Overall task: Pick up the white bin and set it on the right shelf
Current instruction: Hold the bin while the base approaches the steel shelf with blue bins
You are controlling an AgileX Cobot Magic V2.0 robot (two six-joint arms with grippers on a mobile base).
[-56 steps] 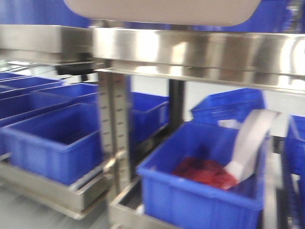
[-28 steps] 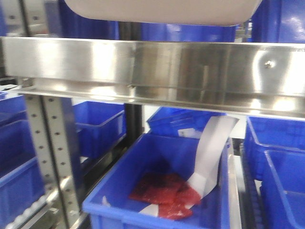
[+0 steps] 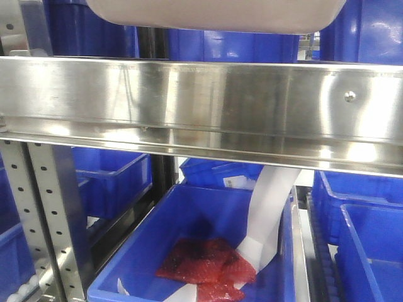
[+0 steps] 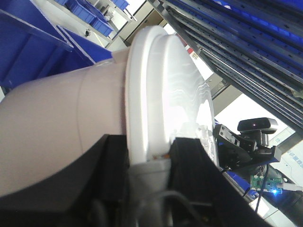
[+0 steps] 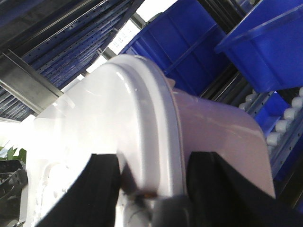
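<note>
Two-armed hold on the large pale pinkish-white plastic bin [image 3: 214,16] with rounded corners: seen from below at the top of the front view, raised above the shiny stainless-steel shelf rail [image 3: 189,100], blue showing between the two, not resting on it. Left gripper [image 4: 149,175] closed on the bin, black fingers [image 4: 194,170] either side of the glossy white lid rim. Right gripper [image 5: 156,189] likewise, fingers [image 5: 102,184] clamped across that rim. Small screw head [image 3: 350,96] near the rail's right end. Below the rail, perforated metal upright [image 3: 44,214] at left, then an open blue plastic crate [image 3: 135,251] holding red packets [image 3: 201,264] and a leaning white strip [image 3: 267,214].
</note>
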